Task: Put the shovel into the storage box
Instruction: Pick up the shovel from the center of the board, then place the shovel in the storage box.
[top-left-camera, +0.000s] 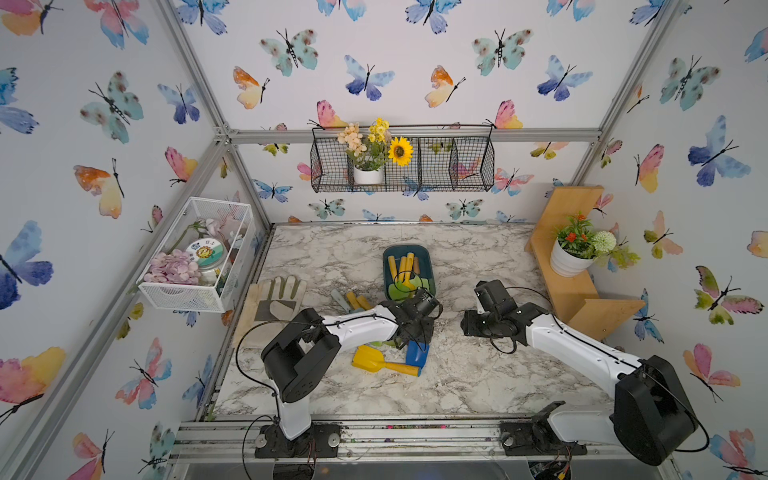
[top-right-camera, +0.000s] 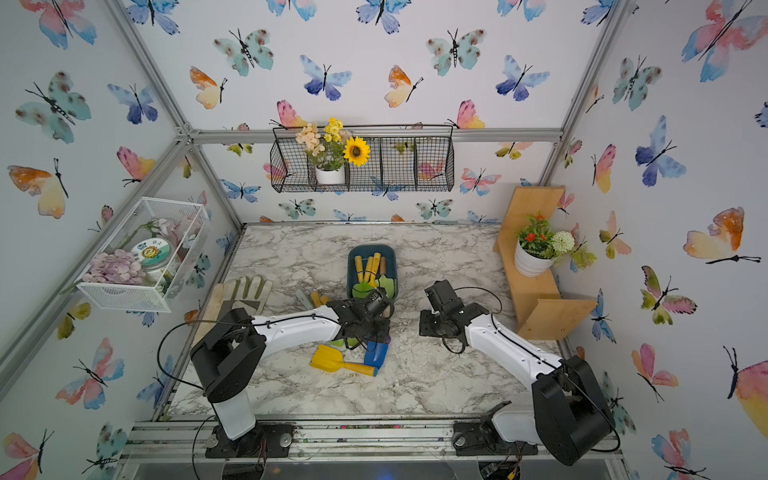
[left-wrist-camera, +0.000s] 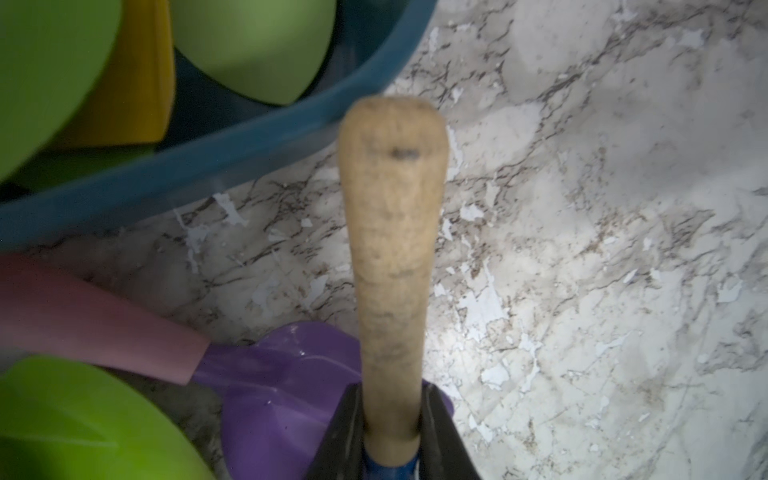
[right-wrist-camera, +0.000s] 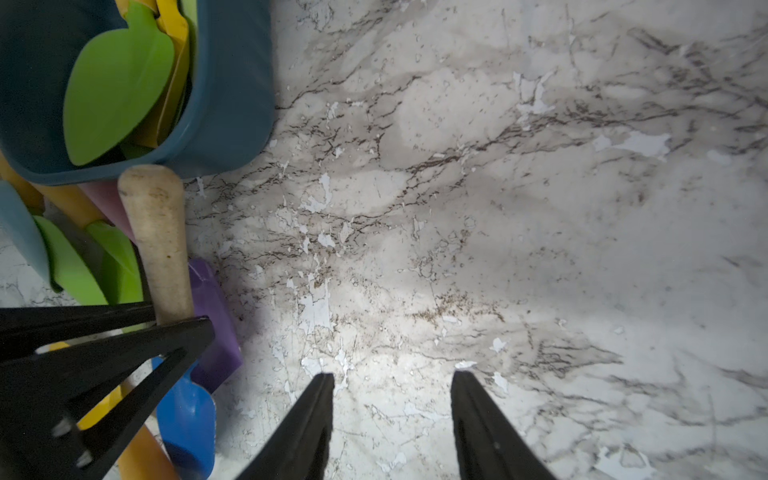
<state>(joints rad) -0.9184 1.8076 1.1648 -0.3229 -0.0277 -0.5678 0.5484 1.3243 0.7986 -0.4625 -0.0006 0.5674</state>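
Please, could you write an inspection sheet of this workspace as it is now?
Surface: marble-look table, film chipped, brown specks.
Job's things: box holds several shovels; blue shovel, yellow shovel, purple shovel outside it.
Clutter: glove on the table.
End effectors: left end effector shut on blue shovel's pale handle; right end effector open, empty.
Cables: black cable loops beside left arm.
Surroundings: butterfly walls, flower basket, white basket, wooden shelf.

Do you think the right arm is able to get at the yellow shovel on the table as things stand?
Probably not directly. The left gripper, shut on the blue shovel, stands between the open right gripper and the yellow shovel, and the blue blade sits by its handle end.
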